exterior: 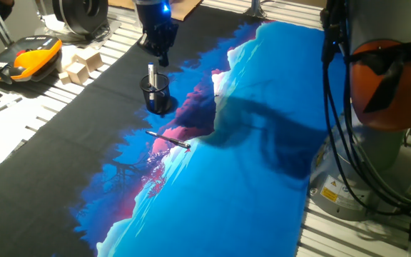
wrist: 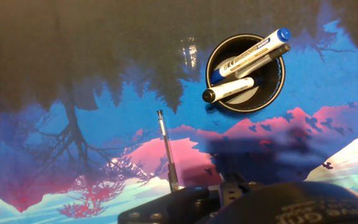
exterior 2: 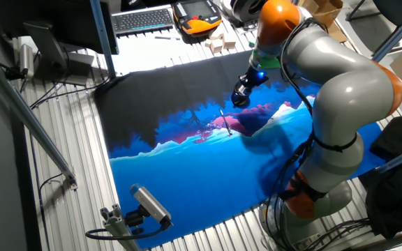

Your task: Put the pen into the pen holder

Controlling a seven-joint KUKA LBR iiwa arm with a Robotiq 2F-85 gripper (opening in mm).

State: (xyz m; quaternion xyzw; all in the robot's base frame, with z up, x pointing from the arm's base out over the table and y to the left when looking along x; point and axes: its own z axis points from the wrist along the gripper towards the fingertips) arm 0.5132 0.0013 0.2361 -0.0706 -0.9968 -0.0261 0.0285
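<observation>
- Landmark: small black cylindrical mesh pen holder (wrist: 245, 73), standing upright on the printed blue-and-pink landscape mat (wrist: 55, 143).
- Left of the holder and nearer the camera in the hand view: thin dark pen (wrist: 167, 151) lying flat on the mat, well apart from the holder, its darker end toward the camera. Not yet in the holder.
- Handling, by judgement: light, stiff, round and smooth, so likely to roll or slip; a pinch across the mid-shaft looks safest, as it is narrow and low against the soft cloth.
- In the holder: three markers, among them one white-bodied with a blue cap (wrist: 248, 55), one with a black cap (wrist: 227, 91), all leaning on the rim.
- Writing: the blue-capped marker carries printed lettering, too small to read.
- Right of the holder: bare mat only.
- Gripper (exterior: 161, 51): hovers just behind and above the holder in one fixed view, holding nothing visible; cannot tell whether the fingers are spread or pressed together.
</observation>
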